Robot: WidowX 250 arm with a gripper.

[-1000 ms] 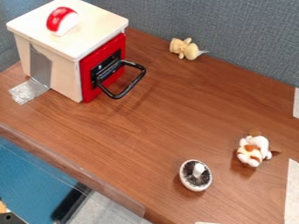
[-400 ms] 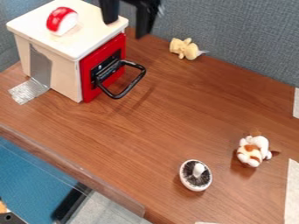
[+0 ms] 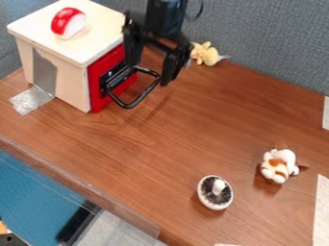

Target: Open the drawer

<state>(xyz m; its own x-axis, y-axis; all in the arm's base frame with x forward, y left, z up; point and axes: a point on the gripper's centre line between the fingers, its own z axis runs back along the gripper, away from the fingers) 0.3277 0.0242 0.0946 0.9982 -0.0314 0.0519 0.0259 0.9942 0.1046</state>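
Glossy brown wood-grain table point(image 3: 173, 129), rough woven grey-blue partition point(image 3: 257, 38), smooth black handle point(image 3: 149, 90)

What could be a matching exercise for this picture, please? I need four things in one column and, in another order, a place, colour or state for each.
Things:
1. drawer handle
2. gripper
3. toy mushroom
4. yellow plush toy

Descriptions:
A. close to the grey wall
B. stem pointing up
C. black, on the red front
D. open, at the handle

Right pairs: 1-C, 2-D, 3-B, 4-A
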